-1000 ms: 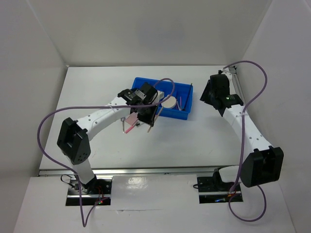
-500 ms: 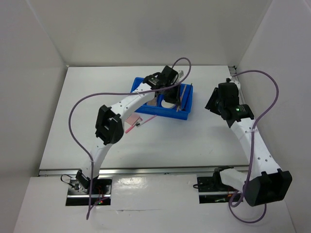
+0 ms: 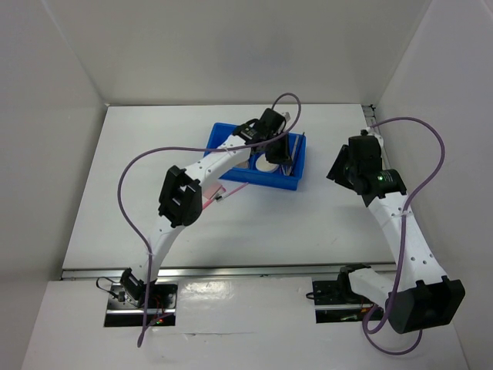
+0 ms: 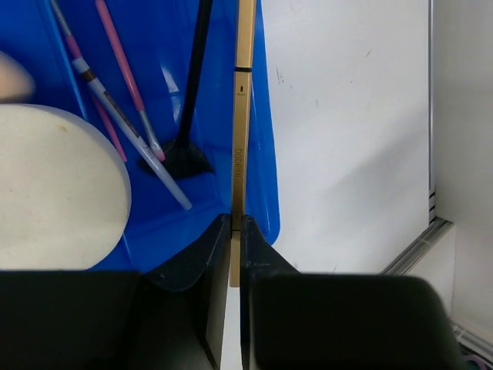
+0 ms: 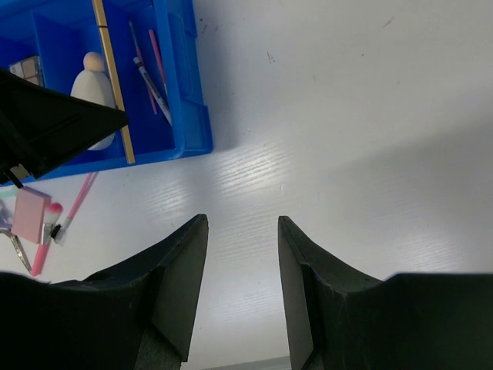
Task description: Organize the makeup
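The left end effector (image 4: 236,231) pinches the wooden stick (image 4: 243,116) tight beside the wall of the blue tray (image 4: 262,154); released here, it could roll outside.

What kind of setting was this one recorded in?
Probably a lab robot cell, not a home: plain white panels box in a white table, two cabled arms are bolted at its near edge, and the left pincer holds a wooden stick at a blue tray.

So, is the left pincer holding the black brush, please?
No, the left pincer grips the thin wooden stick; the black brush lies in the blue plastic tray.
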Robot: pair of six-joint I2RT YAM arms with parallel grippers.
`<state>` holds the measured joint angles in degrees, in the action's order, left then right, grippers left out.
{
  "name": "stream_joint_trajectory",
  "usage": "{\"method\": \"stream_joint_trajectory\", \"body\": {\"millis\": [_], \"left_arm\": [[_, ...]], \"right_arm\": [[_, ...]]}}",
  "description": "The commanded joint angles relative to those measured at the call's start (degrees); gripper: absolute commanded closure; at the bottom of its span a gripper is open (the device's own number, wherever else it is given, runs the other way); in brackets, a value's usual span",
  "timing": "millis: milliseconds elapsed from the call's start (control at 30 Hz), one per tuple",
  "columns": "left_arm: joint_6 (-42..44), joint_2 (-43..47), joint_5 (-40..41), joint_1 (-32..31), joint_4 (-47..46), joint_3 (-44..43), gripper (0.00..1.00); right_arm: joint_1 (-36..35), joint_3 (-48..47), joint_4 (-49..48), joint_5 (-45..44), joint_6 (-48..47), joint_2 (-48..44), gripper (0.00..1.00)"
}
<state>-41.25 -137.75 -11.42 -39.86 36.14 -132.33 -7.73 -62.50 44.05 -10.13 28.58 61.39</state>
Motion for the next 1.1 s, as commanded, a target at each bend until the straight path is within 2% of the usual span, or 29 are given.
{"method": "stream_joint_trajectory", "body": {"millis": [0,300,367,400,467,500,567,700,733,767,867,900,1000,1067], "left_arm": [[-2.5,-1.1,-0.5,1.4,-3.4,-1.6,1.0],[-4.1,-5.2,-1.8,1.4,-4.5,-4.2,1.0],[-3.6,-5.2,-1.2,1.4,-4.5,-5.6,0.83],[-3.0,-5.8,-0.6,1.4,-4.5,-5.7,0.67],[-3.0,-5.8,-1.8,1.4,-4.5,-6.3,0.55],[-2.4,-5.0,-1.9,1.4,-5.0,-6.3,0.44],[-1.7,-3.7,-2.9,1.4,-5.0,-6.3,0.36],[-0.1,4.8,-6.2,1.4,-5.1,0.1,0.35],[0.5,10.6,-6.2,1.4,-5.9,3.0,0.41],[1.7,13.8,-4.9,1.4,-6.6,9.5,0.43],[3.9,24.7,1.8,2.9,-5.1,19.8,0.51],[4.5,26.8,7.6,3.6,-3.8,21.8,0.52],[5.7,33.6,18.0,7.1,1.8,30.1,0.52],[4.8,36.7,21.5,11.0,3.4,34.8,0.5]], "right_arm": [[0.3,0.7,0.9,0.4,0.4,-1.2,0.51],[0.3,0.2,3.5,0.4,0.4,-2.3,0.51],[0.3,-0.4,4.0,-0.2,0.4,-2.3,0.51],[0.3,-0.4,4.0,-0.2,0.4,-2.3,0.51],[0.3,-1.0,4.0,-0.2,0.4,-2.3,0.51],[0.3,-1.0,4.0,-0.2,0.4,-2.3,0.51],[0.3,-1.5,4.5,-0.2,0.9,-2.3,0.52],[0.3,-1.5,4.0,1.1,1.0,-2.3,0.52],[0.3,-1.5,4.0,1.1,1.5,-1.8,0.52],[0.3,-1.5,4.0,1.6,1.5,-1.8,0.52],[0.3,-0.9,3.5,1.6,1.5,-1.2,0.52],[0.3,-0.9,3.5,1.6,1.5,-1.2,0.52],[0.3,-0.3,2.2,2.1,1.5,-0.7,0.52],[0.3,0.4,1.5,2.7,1.5,-0.7,0.52]]}}
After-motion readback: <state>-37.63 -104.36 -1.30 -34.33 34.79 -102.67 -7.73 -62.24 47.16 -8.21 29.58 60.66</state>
